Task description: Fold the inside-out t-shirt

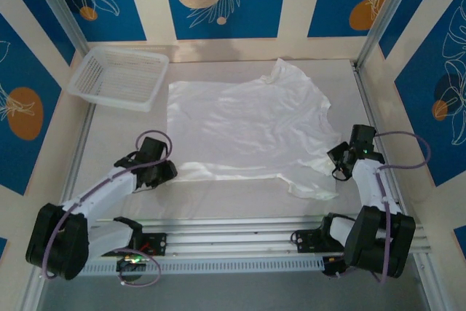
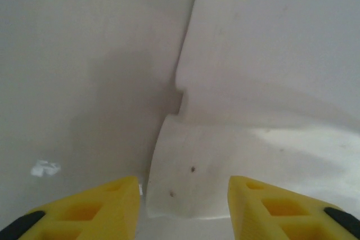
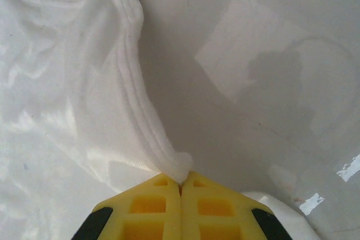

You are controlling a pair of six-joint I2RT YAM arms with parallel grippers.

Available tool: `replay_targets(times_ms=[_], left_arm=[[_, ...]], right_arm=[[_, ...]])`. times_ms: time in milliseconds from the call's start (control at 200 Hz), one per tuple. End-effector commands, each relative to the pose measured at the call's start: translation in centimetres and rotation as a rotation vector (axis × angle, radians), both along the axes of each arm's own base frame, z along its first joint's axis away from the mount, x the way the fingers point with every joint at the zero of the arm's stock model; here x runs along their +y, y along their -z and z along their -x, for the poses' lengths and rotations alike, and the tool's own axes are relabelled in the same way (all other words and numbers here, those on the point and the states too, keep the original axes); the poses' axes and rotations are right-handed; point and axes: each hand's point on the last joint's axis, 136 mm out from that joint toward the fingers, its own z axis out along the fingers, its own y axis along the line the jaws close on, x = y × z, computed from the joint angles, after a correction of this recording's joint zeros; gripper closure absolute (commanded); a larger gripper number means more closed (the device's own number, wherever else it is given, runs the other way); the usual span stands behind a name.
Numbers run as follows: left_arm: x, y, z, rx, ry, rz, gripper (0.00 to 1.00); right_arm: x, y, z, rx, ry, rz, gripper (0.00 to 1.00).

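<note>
T-shirt (image 1: 247, 125) — right claw (image 3: 180, 186) pinching, basket (image 1: 109, 98) beside

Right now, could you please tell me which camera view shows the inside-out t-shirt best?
The top external view: the whole t-shirt lies spread out on the table. The left wrist view gives a hem corner before the open left hand; the right wrist view gives a bunched edge pinched in the shut right hand.

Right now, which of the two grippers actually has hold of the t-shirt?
The right gripper: its fingers are shut on a bunched edge of the t-shirt. On the left gripper the fingers stand apart, open over the cloth's corner.
</note>
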Motion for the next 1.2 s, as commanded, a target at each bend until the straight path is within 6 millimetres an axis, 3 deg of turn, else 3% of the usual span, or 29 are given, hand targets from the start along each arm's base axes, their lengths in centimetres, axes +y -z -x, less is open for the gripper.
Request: replay_targets(times_ms=[0,140,360,440,645,805,1000,1085,1195], left_arm=[[-0.6,0.7,-0.3,0.010,-0.044,0.043,0.57],[0.1,1.1,-0.9,-0.014,-0.049,-0.002,0.54],[-1.6,2.5,-0.9,0.032,0.008,0.059,0.55],[-2.3,2.8,-1.0,0.040,0.032,0.085,0.63],[-2.2,2.5,-0.9,0.038,0.046,0.078,1.00],[-1.3,1.2,-0.3,0.015,0.048,0.040,1.00],[-0.3,0.5,2.8,0.026,0.020,0.058,1.00],[-0.1,-0.5,3.2,-0.008,0.018,0.068,1.00],[0.0,-2.8,1.6,-0.088,0.021,0.055,1.00]], right_arm=[[0.6,0.3,-0.3,0.000,-0.001,-0.033,1.00],[0.7,0.4,-0.3,0.007,-0.014,-0.027,1.00],[0.5,0.5,-0.2,0.007,-0.018,-0.010,1.00],[0.6,0.6,-0.1,0.010,-0.017,-0.013,1.00],[0.4,0.9,0.1,0.024,0.002,-0.009,1.00],[-0.2,1.2,2.1,0.049,0.095,0.010,1.00],[-0.1,1.9,6.0,0.048,0.192,0.021,1.00],[0.6,2.2,6.5,0.031,0.190,-0.011,1.00],[0.8,0.9,5.6,-0.008,0.169,-0.023,1.00]])
